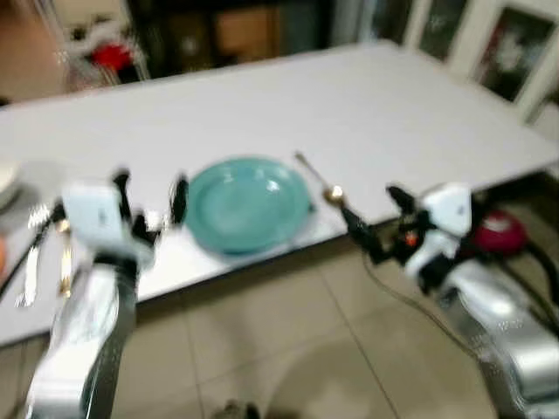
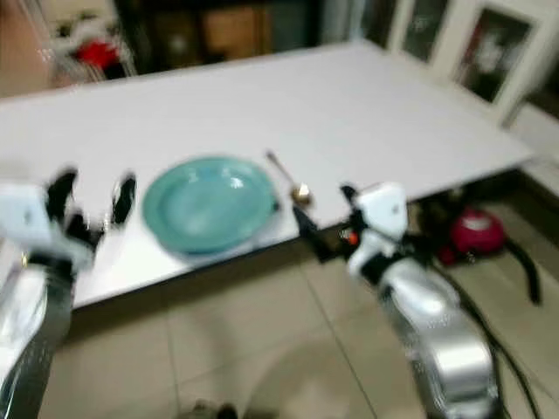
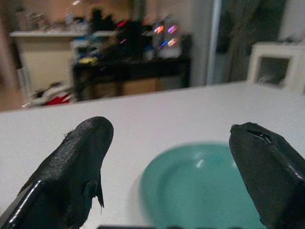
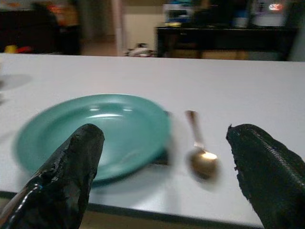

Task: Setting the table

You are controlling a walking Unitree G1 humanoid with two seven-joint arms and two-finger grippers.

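Note:
A teal plate lies near the front edge of the white table. Just right of it rests a gold spoon, bowl end toward me. My left gripper hovers open over the table, just left of the plate, holding nothing. The left wrist view looks between its fingers at the plate. My right gripper is open at the table's front edge, below and right of the spoon. Its wrist view shows the plate and the spoon ahead of the empty fingers.
More cutlery, silver and gold, lies on the table at the far left, beside a white dish edge. A red object sits on the tiled floor at the right. Dark furniture stands beyond the table.

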